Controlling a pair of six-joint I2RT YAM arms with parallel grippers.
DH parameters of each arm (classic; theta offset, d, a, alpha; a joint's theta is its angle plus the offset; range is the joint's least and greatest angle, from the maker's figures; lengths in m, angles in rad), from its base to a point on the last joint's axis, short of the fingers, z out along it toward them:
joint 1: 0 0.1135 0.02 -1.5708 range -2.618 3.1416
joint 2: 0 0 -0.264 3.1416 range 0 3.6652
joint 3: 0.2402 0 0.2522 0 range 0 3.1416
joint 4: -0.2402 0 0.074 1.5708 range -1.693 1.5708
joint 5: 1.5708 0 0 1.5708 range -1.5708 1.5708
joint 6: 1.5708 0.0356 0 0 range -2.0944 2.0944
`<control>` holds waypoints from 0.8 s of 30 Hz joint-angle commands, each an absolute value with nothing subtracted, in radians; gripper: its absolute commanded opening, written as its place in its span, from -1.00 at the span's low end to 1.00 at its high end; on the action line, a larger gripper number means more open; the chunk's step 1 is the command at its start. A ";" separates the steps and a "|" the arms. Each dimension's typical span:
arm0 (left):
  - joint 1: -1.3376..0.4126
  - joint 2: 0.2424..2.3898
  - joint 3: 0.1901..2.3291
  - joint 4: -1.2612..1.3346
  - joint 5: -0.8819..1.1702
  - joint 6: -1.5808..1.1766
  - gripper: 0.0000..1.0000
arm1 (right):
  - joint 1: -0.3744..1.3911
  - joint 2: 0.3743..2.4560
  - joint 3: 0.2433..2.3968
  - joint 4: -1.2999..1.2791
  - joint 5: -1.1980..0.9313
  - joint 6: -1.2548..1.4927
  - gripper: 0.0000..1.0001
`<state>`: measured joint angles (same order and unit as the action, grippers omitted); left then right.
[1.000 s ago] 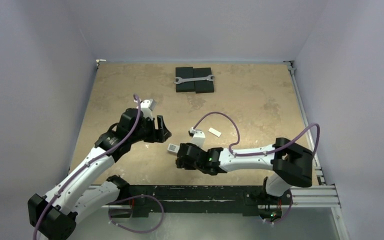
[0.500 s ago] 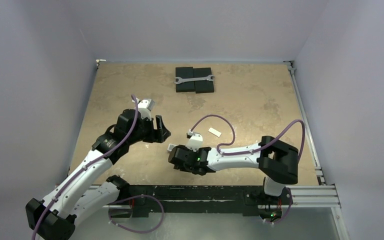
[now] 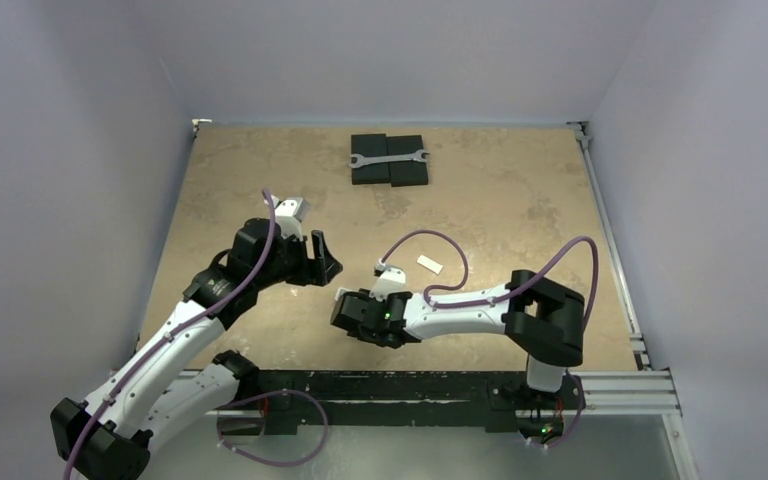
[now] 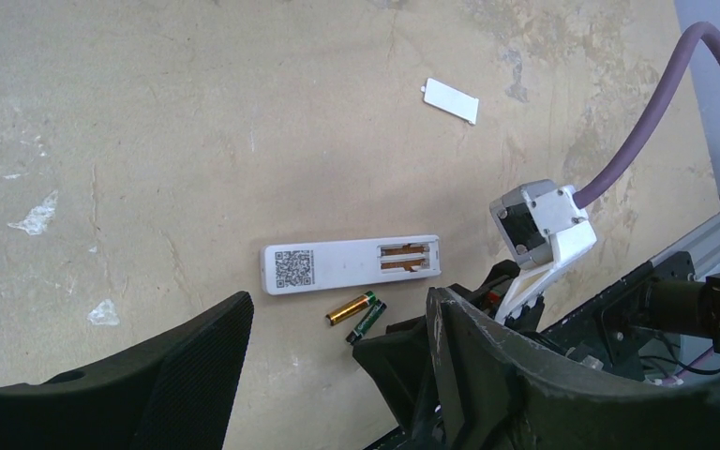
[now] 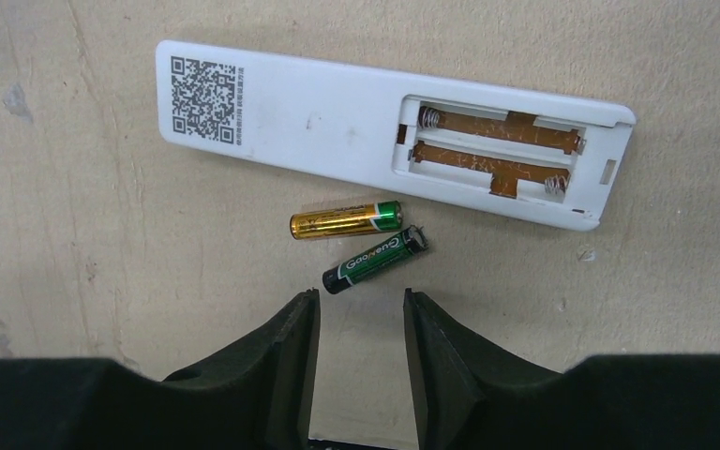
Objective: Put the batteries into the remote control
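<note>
Remote control (image 5: 337, 117) lying back-up near the table's (image 3: 520, 220) near edge, with the batteries (image 4: 352, 308) loose beside it.

Top camera: my left pincer (image 3: 326, 256) hangs left of the table's middle. My right pincer (image 3: 343, 306) sits just beside it towards the near edge and hides most of the handset. A white cover piece (image 3: 429, 264) lies apart just right of the table's middle, and a wrench (image 3: 388, 159) rests on black blocks (image 3: 390, 176) by the far edge. Left wrist: my left pincer stands wide apart with nothing in it, and the remote and both cells show on the table between its fingers. Right wrist: the compartment is uncovered, its springs and contacts showing. The gold battery (image 5: 345, 221) lies just beside the remote's long side, and the dark green battery (image 5: 375, 259) lies angled next to it. My right pincer's fingers are apart and grip nothing, their tips just short of the green one.
</note>
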<state>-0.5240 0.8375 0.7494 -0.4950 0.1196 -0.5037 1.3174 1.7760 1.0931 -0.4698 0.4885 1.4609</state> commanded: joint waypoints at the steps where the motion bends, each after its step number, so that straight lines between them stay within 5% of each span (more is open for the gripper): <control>1: -0.523 0.824 0.749 -0.466 0.130 -0.485 0.36 | 1.322 1.777 1.135 -0.515 0.546 1.517 -0.10; 24: -0.522 0.836 0.748 -0.464 0.137 -0.483 0.36 | 1.302 1.825 1.164 -0.517 0.560 1.543 -0.09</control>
<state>-0.5240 0.8379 0.7483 -0.4946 0.1246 -0.5037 1.3121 1.8133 1.1271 -0.4915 0.5076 1.5066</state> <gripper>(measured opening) 0.679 0.452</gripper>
